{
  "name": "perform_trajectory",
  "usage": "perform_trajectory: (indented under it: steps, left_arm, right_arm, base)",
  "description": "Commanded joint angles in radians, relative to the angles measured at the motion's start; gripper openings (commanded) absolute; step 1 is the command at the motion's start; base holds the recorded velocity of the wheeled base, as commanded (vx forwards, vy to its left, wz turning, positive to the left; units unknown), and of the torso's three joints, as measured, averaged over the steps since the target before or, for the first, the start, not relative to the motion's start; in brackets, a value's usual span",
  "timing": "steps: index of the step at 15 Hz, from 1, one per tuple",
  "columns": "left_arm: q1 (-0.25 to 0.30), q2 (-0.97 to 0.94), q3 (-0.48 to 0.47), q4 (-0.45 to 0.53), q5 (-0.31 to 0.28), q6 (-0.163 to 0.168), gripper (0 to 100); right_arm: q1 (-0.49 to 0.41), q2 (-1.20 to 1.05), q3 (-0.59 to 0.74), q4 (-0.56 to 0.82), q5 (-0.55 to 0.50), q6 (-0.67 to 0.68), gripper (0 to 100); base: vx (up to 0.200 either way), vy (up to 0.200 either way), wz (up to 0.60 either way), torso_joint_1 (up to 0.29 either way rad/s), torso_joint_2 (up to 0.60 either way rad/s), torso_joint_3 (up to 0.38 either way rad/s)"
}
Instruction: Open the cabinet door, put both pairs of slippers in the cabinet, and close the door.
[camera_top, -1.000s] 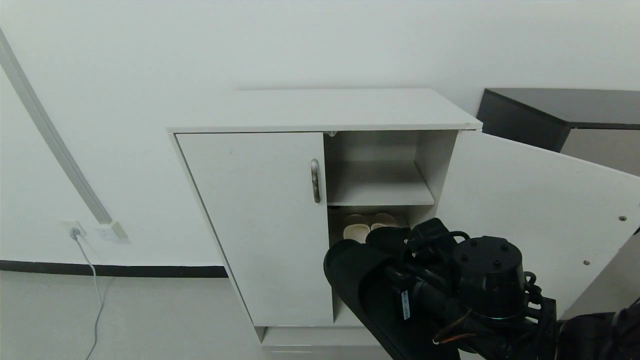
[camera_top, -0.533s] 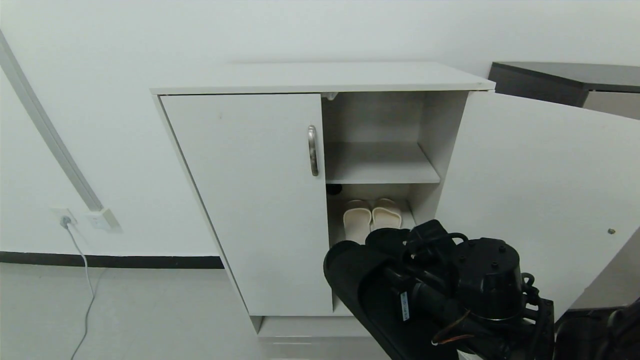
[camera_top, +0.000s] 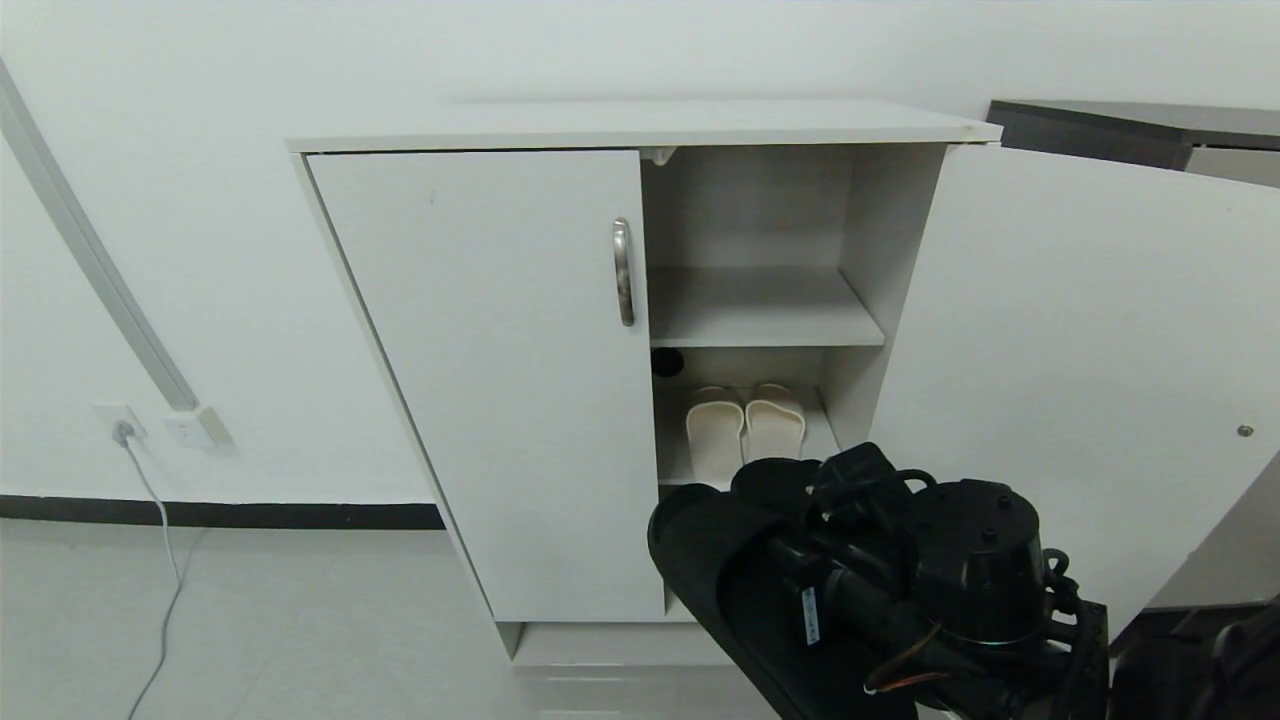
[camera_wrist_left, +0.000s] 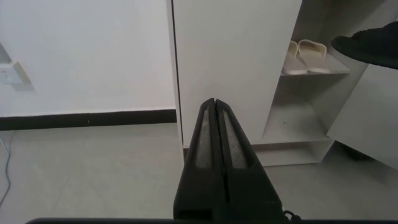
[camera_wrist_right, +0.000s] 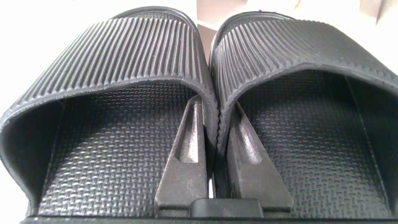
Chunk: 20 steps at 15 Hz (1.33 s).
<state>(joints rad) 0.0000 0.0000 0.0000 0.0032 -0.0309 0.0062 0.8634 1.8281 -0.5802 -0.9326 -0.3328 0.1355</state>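
Black slippers (camera_wrist_right: 124, 81), a pair of rubber slides with ribbed straps and cross-hatched footbeds, are held side by side in front of the open half of the white matte cabinet (camera_top: 640, 125). The right gripper (camera_wrist_right: 213, 109) is clamped on their two touching inner walls, and their heels are cut off from sight. Smooth cream slippers (camera_top: 745, 428) lie on the second shelf down. The right door (camera_top: 1080, 330) stands open. The left door (camera_top: 490, 380), with its metal bar handle (camera_top: 623, 272), is closed. A small dark round shape (camera_top: 667, 362) behind the cream pair is unclear. The left gripper (camera_wrist_left: 214, 109) is pressed closed on nothing, out in front of the closed door.
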Motion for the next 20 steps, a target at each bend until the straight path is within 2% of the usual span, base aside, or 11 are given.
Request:
perform_trajectory:
  steps: [1, 7, 12, 14, 15, 17, 20]
  left_arm:
    - [0.000, 0.000, 0.000, 0.000, 0.000, 0.000, 0]
    - [0.000, 0.000, 0.000, 0.000, 0.000, 0.000, 0]
    - [0.000, 0.000, 0.000, 0.000, 0.000, 0.000, 0]
    - [0.000, 0.000, 0.000, 0.000, 0.000, 0.000, 0]
    - [0.000, 0.000, 0.000, 0.000, 0.000, 0.000, 0]
    - [0.000, 0.000, 0.000, 0.000, 0.000, 0.000, 0]
    - [0.000, 0.000, 0.000, 0.000, 0.000, 0.000, 0]
  right_arm:
    - [0.000, 0.003, 0.000, 0.000, 0.000, -0.001, 0]
    - [0.000, 0.017, 0.005, -0.008, 0.003, -0.004, 0]
    - [0.000, 0.085, -0.001, -0.121, -0.002, -0.050, 0]
    - [0.000, 0.106, -0.044, -0.103, -0.055, -0.050, 0]
    - [0.002, 0.128, -0.087, -0.081, -0.100, -0.042, 0]
    - [0.005, 0.138, -0.184, 0.047, -0.189, -0.002, 0]
    - [0.062, 0.142, -0.397, 0.386, -0.350, 0.180, 0]
  base:
    - [0.000, 0.000, 0.00, 0.000, 0.00, 0.000]
    - [0.000, 0.000, 0.00, 0.000, 0.00, 0.000]
    - [0.000, 0.000, 0.00, 0.000, 0.00, 0.000]
    - [0.000, 0.000, 0.00, 0.000, 0.00, 0.000]
    - [0.000, 0.000, 0.00, 0.000, 0.00, 0.000]
    - [0.000, 0.000, 0.00, 0.000, 0.00, 0.000]
    - [0.000, 0.000, 0.00, 0.000, 0.00, 0.000]
